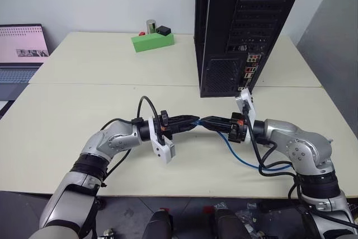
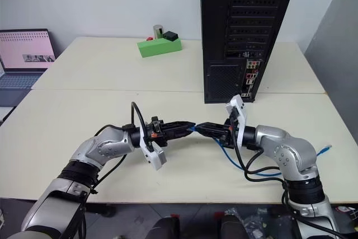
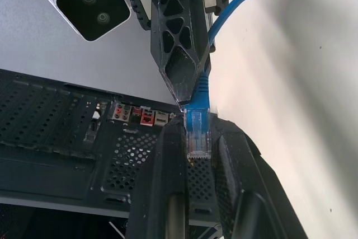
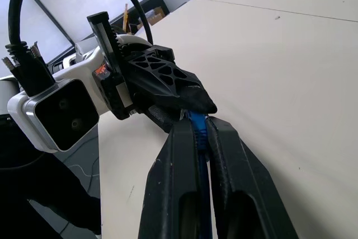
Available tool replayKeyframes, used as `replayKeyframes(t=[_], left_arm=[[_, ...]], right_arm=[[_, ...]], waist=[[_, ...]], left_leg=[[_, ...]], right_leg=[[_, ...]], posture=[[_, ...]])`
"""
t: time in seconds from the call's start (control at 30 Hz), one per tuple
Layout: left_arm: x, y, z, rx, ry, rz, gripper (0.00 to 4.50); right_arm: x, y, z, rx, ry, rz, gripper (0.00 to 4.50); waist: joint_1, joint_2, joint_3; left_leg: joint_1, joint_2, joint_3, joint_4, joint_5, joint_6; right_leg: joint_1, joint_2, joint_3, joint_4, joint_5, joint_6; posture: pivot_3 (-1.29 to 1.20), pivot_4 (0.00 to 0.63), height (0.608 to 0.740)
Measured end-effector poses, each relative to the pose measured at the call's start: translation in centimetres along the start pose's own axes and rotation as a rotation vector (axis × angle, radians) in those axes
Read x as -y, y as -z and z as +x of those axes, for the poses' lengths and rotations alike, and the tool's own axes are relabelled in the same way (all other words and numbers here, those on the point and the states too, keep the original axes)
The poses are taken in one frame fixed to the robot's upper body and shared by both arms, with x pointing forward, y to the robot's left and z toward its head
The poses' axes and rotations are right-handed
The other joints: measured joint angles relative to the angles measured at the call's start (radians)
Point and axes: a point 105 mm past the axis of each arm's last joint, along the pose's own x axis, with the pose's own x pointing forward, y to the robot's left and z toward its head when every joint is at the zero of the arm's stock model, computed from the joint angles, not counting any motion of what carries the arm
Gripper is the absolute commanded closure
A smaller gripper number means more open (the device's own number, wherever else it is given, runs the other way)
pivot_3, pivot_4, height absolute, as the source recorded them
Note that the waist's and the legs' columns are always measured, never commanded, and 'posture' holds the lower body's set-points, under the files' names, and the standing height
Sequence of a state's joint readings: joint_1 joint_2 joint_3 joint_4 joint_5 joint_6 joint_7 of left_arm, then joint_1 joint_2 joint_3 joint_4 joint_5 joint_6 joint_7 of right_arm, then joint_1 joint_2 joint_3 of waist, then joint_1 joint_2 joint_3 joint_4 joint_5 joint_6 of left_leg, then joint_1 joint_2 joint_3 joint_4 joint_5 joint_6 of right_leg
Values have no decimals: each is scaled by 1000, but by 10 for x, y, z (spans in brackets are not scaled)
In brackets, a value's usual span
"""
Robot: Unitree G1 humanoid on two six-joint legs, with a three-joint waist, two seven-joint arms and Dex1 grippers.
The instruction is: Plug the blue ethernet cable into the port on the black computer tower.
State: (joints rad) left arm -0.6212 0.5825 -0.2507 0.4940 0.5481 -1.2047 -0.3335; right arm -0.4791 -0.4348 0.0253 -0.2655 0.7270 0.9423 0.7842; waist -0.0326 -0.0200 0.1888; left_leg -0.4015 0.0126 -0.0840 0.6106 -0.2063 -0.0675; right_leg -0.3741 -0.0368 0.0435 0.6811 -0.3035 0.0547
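Both grippers meet tip to tip low in the centre of the frame, above the near table. Left gripper [image 1: 187, 124] is clamped on the clear plug end of the blue ethernet cable [image 1: 238, 152]; in the left wrist view the plug [image 3: 197, 132] sits between its fingers [image 3: 168, 183]. Right gripper [image 1: 208, 122] is closed on the same cable just behind the plug, fingers [image 4: 179, 183] pinching the blue cord. The rest of the cable loops down from the right gripper, runs along the table toward the lower right, and its other end [image 2: 326, 150] lies on the table just right of the right arm. Near table [image 1: 56, 138] has bare surface left of the left arm and ahead of both grippers, up to the tower's base and the seam with the far table [image 1: 84, 60]. Black computer tower [image 1: 240, 20] stands upright in the upper centre-right, on the far table, its base reaching over the seam onto the near table, rear panel facing the camera; the port [image 1: 250, 70] cluster is low on that panel, well apart from the plug. Green block [image 1: 152, 42] sits on the far table, upper centre, left of the tower. Laptop [image 1: 21, 54] at the left edge of the frame.
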Motion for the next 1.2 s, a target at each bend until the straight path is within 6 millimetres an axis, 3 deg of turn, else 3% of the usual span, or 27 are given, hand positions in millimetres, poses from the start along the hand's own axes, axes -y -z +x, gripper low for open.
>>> replayKeyframes(t=[0.03,0.23,0.27,0.6,0.93,1.2], left_arm=[[0,0,0,0,-1,1,4225],[0,1,-1,-4,-7,3,4225],[0,1,0,-4,-6,3,4225],[0,1,0,-6,-6,5,4225],[-2,1,1,-14,-16,7,4225],[-1,1,1,-13,-11,8,4225]], right_arm=[[0,0,0,-1,0,1,3829],[1,1,-1,-3,3,9,2560],[2,1,-1,-3,4,11,2522],[4,5,-1,-14,7,41,2522],[4,5,-1,-14,-2,57,4500],[4,6,-1,-14,-5,72,4500]], waist=[[0,0,0],[0,0,0],[0,0,0],[0,0,0],[0,0,0],[0,0,0]], left_leg=[[0,0,0,0,0,0],[0,0,0,0,0,0],[0,0,0,0,0,0],[0,0,0,0,0,0],[0,0,0,0,0,0],[0,0,0,0,0,0]], right_leg=[[0,0,0,0,0,0],[0,0,0,0,0,0],[0,0,0,0,0,0],[0,0,0,0,0,0],[0,0,0,0,0,0],[0,0,0,0,0,0]], posture=[[0,150,740],[0,150,740],[0,150,740],[0,150,740],[0,150,740],[0,150,740]])
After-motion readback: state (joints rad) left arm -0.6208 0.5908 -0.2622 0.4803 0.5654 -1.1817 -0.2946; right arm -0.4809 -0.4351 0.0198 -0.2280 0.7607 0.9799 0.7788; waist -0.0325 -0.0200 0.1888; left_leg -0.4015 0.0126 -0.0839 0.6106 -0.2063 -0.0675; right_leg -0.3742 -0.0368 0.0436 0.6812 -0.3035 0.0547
